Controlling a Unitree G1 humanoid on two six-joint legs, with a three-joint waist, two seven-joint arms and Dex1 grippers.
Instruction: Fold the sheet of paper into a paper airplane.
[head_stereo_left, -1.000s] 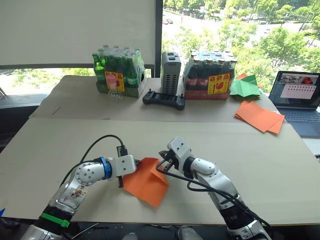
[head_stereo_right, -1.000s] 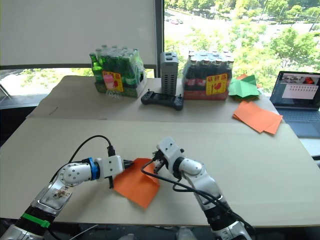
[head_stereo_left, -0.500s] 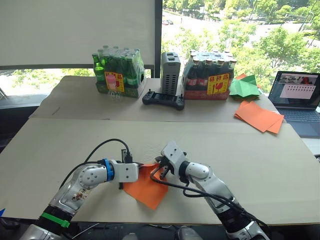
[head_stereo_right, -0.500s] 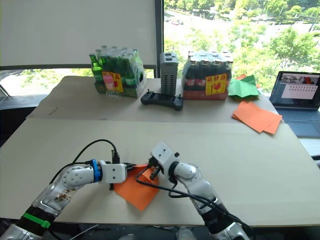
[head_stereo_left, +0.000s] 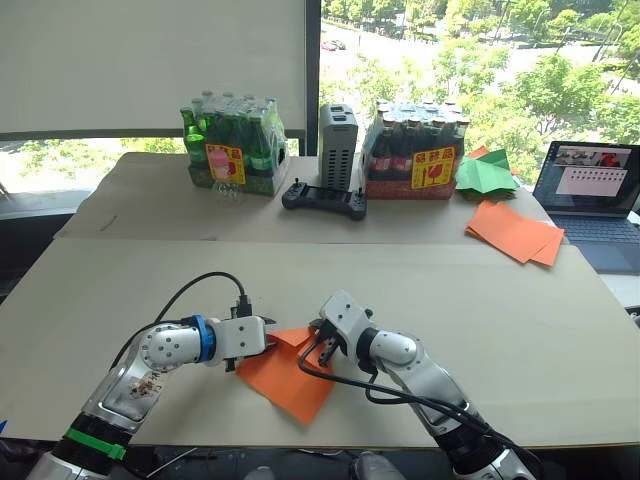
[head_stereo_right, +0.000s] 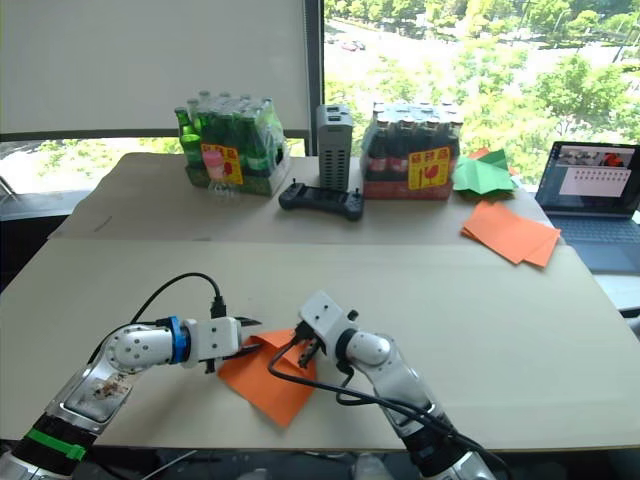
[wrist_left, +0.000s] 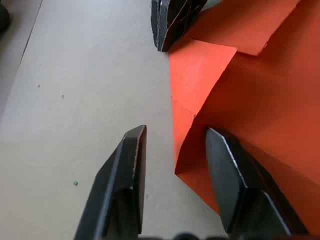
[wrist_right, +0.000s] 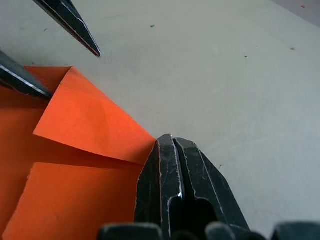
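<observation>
The sheet of paper (head_stereo_left: 288, 375) lies flat and orange on the near table between my arms, its far corner folded over as a small flap (wrist_right: 90, 120). My left gripper (wrist_left: 177, 131) is open and straddles the paper's left edge, one finger (wrist_left: 235, 185) over the paper and the other (wrist_left: 125, 190) over bare table. My right gripper (wrist_right: 169, 142) is shut, its tips at the flap's corner on the fold line; I cannot tell whether any paper is pinched. The two grippers nearly meet at the far corner (head_stereo_left: 300, 340).
At the back right lie a pile of flat orange sheets (head_stereo_left: 515, 232), a green paper shape (head_stereo_left: 485, 172) and a laptop (head_stereo_left: 590, 195). Two bottle packs (head_stereo_left: 235, 150) (head_stereo_left: 420, 150), a grey box (head_stereo_left: 338, 135) and a black controller (head_stereo_left: 323, 200) line the far table.
My right gripper has slid left and nearer, toward the left gripper, and the paper's far corner is now folded over. The left gripper stays at the paper's left edge.
</observation>
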